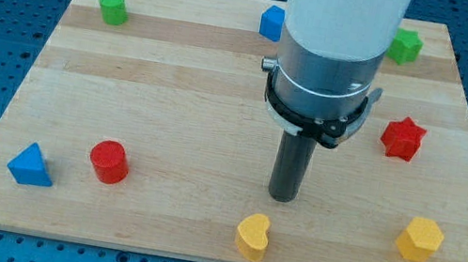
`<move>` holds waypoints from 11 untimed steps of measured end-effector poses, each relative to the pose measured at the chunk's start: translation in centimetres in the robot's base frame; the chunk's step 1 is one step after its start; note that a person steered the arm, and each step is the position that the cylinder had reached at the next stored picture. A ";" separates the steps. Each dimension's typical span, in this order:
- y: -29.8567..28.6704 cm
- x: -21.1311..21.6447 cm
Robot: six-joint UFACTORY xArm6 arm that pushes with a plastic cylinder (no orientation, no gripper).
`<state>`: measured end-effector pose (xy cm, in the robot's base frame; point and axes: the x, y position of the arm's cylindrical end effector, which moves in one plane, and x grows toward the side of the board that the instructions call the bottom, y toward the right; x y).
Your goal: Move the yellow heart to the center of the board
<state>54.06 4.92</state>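
Note:
The yellow heart (pixel 253 236) lies near the board's bottom edge, a little right of the middle. My tip (pixel 283 197) rests on the board just above and slightly right of the heart, a short gap apart from it. The rod hangs from the white and grey arm body that covers the upper middle of the view.
The wooden board (pixel 174 92) carries a yellow hexagon-like block (pixel 420 240) at bottom right, a red star (pixel 402 138) at right, a red cylinder (pixel 109 162) and blue triangle (pixel 30 165) at bottom left, a green block (pixel 113 8) at top left, a blue block (pixel 272 22) and green block (pixel 405 46) at top.

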 end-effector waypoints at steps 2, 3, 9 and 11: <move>2.1 1.2; 3.0 4.3; -12.1 -0.3; -12.1 -0.6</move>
<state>53.47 -7.14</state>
